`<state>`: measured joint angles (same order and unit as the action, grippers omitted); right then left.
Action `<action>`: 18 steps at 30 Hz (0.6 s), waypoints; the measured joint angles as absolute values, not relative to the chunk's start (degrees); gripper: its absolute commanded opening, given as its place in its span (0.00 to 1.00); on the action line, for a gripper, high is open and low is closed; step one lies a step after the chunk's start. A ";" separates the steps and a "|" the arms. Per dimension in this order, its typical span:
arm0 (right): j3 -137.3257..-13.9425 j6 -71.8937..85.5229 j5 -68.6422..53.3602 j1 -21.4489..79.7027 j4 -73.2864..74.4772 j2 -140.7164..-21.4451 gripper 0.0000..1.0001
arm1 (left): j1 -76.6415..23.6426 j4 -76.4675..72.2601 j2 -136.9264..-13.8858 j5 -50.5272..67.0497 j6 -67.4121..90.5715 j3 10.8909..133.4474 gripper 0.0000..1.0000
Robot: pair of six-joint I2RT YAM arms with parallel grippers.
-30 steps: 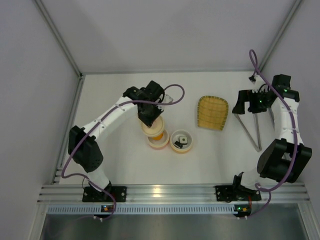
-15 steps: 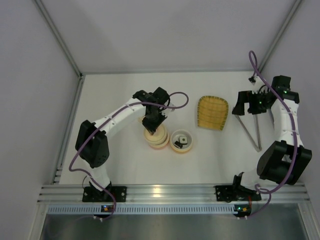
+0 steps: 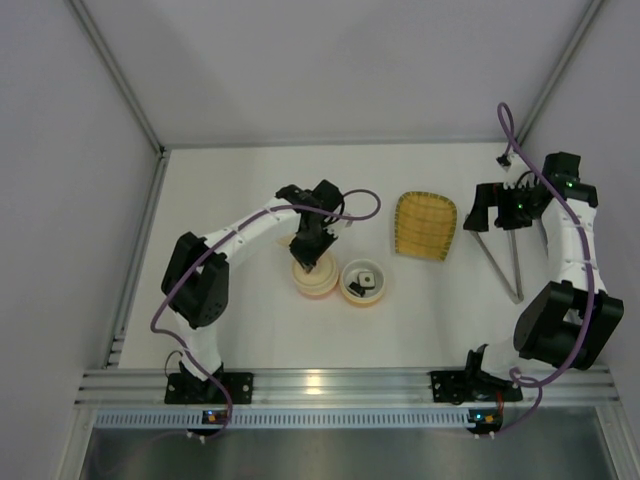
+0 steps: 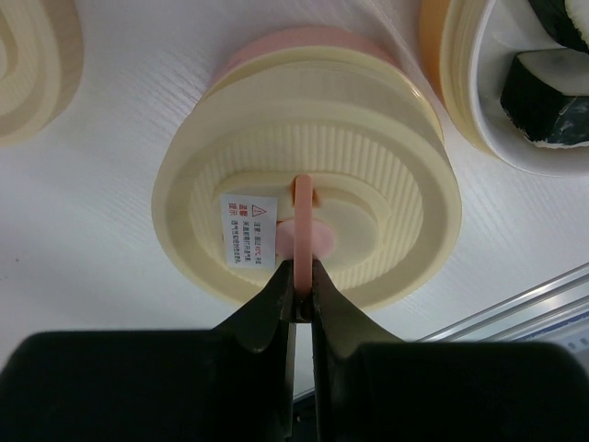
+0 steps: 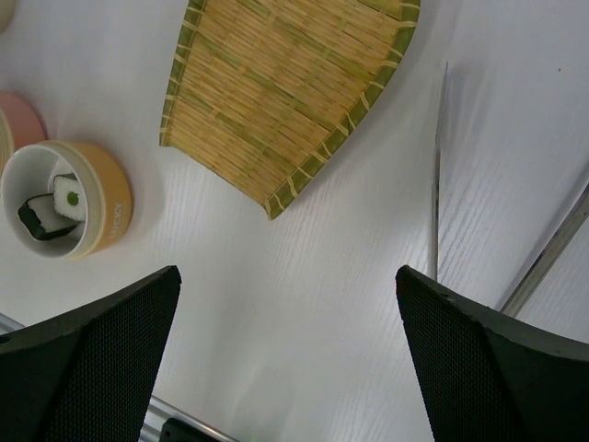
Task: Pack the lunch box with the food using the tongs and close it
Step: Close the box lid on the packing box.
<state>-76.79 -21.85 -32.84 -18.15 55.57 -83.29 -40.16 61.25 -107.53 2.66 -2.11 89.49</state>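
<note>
Left wrist view: my left fingers (image 4: pixel 284 300) pinched shut on the pink tab (image 4: pixel 302 216) of the cream lid (image 4: pixel 377 175).
Right fingers (image 5: pixel 110 345): spread wide, holding nothing.
Tongs (image 3: pixel 507 266): flat on the desk (image 3: pixel 250 330), beside the yellow tray (image 3: pixel 425 225).
Sushi pieces (image 4: pixel 552 101): in the orange bowl (image 3: pixel 364 297), just beside the lid.

The lunch box stands in two parts at the middle of the top view. The left part is a pink tier (image 3: pixel 315 288) capped by a ribbed cream lid (image 4: pixel 304 212), which sits level on it; the lid carries a white warning sticker and a thin pink tab (image 4: pixel 301 230) standing up from its centre. Touching it on the right, the orange tier (image 3: pixel 363 297) is open, white inside, and holds two sushi-roll pieces (image 5: pixel 51 204), black outside with white rice, one showing a green centre. The tongs (image 3: pixel 494 266) lie flat in the right part of the frame, a slim silver V with its joined end lowest.
</note>
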 measured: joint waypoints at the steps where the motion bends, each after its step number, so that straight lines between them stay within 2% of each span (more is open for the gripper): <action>1: -76.79 -21.85 -32.84 -18.15 55.55 -83.29 0.99 | -40.21 61.23 -107.70 2.52 -2.02 89.49 0.00; 18: -74.54 -21.87 -32.80 -18.15 55.31 -83.29 0.99 | -41.12 61.65 -110.17 1.89 -1.61 90.85 0.00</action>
<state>-74.54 -21.87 -32.80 -18.15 55.31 -83.29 -41.12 61.65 -110.17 1.89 -1.61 90.85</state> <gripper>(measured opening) 0.993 0.124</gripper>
